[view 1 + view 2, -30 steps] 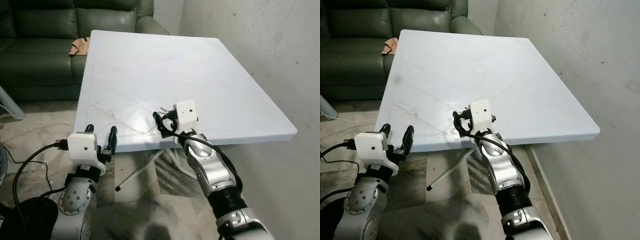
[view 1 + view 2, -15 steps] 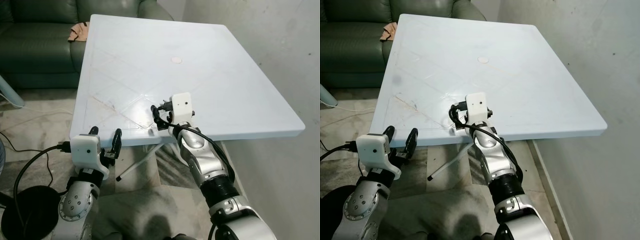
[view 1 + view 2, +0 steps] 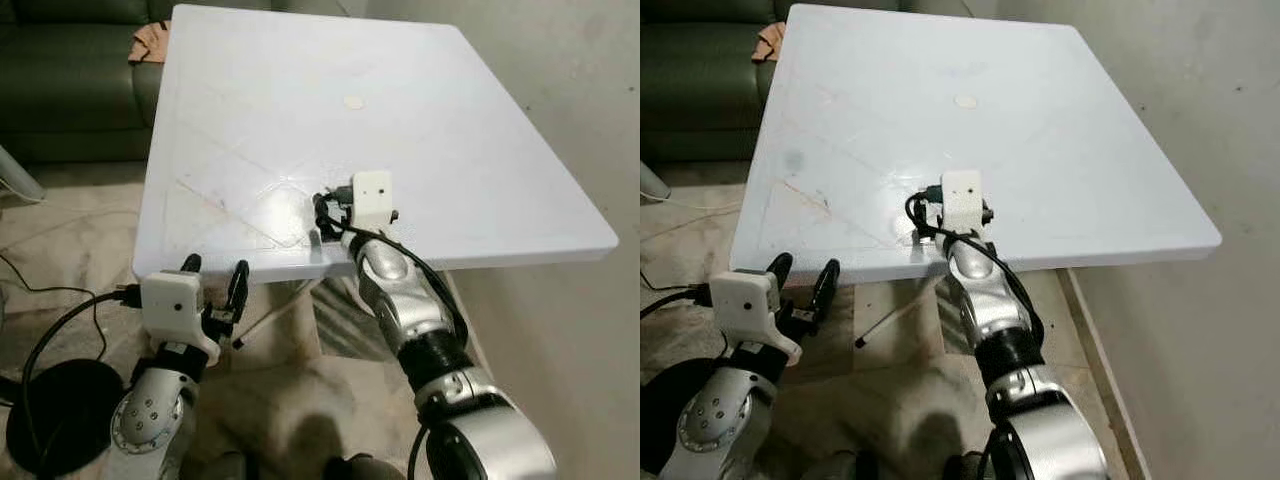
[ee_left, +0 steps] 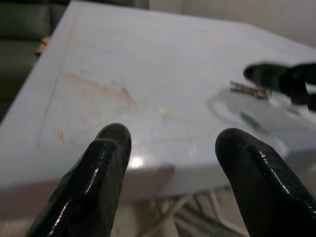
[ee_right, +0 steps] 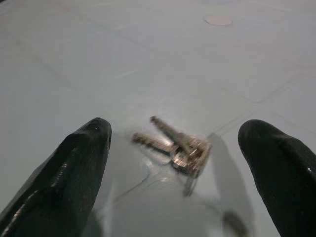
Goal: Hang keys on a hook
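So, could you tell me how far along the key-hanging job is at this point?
Early. Done: the right gripper is over the white table, open, fingers either side of the keys. In hand: closing on the keys, which lie flat, ungrasped. Left: lifting, carrying and hanging them. The left gripper waits open below the table edge.

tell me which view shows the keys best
The right wrist view: the keys lie on the white table between the open right pincer fingers, untouched. The left wrist view shows them small and blurred, far across the table. In the eye views the right pincer's camera block hides them.
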Robot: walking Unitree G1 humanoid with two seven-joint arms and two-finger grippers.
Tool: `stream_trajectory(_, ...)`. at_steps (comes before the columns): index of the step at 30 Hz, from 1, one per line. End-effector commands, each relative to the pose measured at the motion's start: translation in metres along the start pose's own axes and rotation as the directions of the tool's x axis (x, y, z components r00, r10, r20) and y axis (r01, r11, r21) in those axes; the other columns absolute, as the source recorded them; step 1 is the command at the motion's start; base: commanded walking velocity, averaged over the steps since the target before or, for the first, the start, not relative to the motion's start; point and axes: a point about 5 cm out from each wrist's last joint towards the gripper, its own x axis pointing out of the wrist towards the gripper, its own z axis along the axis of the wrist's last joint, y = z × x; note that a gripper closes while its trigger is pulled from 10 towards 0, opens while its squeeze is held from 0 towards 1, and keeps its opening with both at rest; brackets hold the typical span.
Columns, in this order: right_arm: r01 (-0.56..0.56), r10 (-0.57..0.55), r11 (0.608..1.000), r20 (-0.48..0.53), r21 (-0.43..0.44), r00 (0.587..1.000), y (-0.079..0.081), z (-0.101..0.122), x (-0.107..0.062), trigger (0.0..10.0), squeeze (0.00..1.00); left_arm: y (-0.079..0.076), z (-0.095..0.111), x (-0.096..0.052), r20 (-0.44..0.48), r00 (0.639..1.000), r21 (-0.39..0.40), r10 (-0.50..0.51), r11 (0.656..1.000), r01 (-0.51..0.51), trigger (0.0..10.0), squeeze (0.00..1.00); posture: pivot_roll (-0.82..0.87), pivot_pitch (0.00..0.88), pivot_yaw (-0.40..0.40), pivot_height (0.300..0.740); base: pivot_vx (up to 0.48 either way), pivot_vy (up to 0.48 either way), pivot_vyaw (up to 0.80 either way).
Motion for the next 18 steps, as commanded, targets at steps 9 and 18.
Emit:
stream_trajectory(9,0.017,-0.017,0.999,-0.007,0.035,1.000,0.0157,0.0004,0.0026,3.5,0.00,-0.0016,0.0042,-0.0087,-0.015,1.000,-0.003,0.008,1.000,-0.008,10.0,0.00,0.08,0.243,-0.115,0.724,0.000,0.000,0.00)
stream_trajectory(18,0.028,-0.027,1.000,-0.006,0.009,1.000,0.0145,-0.0028,0.0032,0.0,0.00,-0.0010,0.0035,-0.0128,-0.032,0.999,-0.003,0.023,1.000,-0.023,10.0,0.00,0.09,0.257,-0.119,0.724,0.000,0.000,0.00)
